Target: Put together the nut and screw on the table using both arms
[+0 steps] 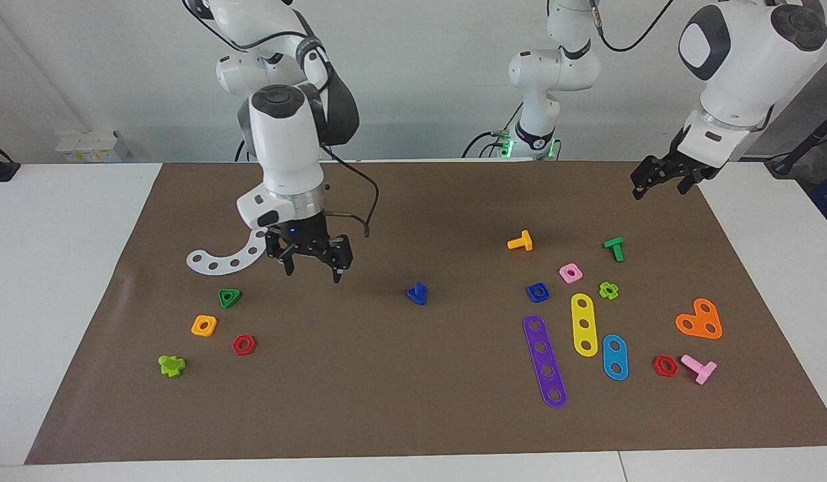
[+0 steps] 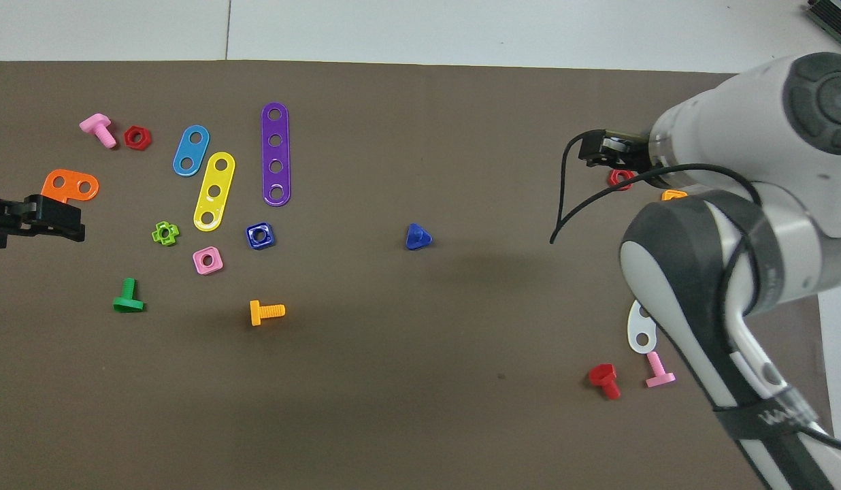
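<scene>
Lying apart: several screws [image 1: 417, 294], several nuts [image 1: 538, 292], both pincers empty.

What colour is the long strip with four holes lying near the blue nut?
Purple; the four-hole strip shows best in the overhead view.

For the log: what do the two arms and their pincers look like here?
Both arms are glossy white with dark grey joint caps. Each ends in a black two-finger pincer, right pincer and left pincer. A thin black cable loops beside the right wrist, where a small blue light shows.
</scene>
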You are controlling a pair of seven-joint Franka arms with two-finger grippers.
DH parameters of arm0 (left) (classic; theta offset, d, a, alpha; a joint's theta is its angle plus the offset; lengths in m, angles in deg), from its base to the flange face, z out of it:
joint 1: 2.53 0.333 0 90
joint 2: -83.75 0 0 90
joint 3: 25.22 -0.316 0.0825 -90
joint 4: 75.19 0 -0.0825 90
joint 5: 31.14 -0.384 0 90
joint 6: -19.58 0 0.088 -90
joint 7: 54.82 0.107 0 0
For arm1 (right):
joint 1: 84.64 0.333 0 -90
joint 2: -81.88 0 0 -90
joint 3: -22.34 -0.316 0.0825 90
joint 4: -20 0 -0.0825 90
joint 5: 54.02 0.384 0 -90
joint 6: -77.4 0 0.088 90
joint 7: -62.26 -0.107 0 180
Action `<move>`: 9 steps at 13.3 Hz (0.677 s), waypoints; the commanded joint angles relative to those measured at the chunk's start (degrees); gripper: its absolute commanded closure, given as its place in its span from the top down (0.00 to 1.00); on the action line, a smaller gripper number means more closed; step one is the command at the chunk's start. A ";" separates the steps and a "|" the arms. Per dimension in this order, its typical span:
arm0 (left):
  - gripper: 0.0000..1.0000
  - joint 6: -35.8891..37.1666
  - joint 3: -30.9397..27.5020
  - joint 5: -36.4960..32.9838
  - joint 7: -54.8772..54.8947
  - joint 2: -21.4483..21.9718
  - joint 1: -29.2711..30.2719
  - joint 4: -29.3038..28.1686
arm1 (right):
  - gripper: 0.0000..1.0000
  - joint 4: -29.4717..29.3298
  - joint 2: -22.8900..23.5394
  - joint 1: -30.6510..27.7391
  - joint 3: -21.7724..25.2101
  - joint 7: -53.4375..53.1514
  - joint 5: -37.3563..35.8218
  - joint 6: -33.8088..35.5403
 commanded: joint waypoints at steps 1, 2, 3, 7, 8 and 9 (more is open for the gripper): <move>1.00 -1.05 0.13 -1.24 0.38 1.78 -0.85 -1.89 | 1.00 1.32 -5.21 -5.31 -0.97 7.35 2.99 6.19; 1.00 -1.58 0.13 -1.24 -0.32 1.69 -0.85 -1.63 | 1.00 1.23 -6.36 -6.73 -0.97 9.20 3.08 8.65; 1.00 -1.24 0.39 -1.24 -0.50 1.86 -1.02 -1.98 | 1.00 0.19 -7.33 -7.78 -0.79 11.57 3.08 11.46; 1.00 -5.96 0.48 0.33 -2.52 1.60 -3.65 -3.11 | 1.00 -4.83 -9.44 -10.87 -0.53 17.04 3.08 21.50; 1.00 -7.29 0.48 1.12 -4.09 0.99 -5.31 -4.25 | 1.00 -4.31 -9.62 -10.78 -0.53 16.95 3.08 21.33; 1.00 -8.95 0.48 1.13 -7.67 0.64 -6.37 -5.57 | 1.00 -4.30 -9.62 -10.70 -0.62 16.87 2.99 21.59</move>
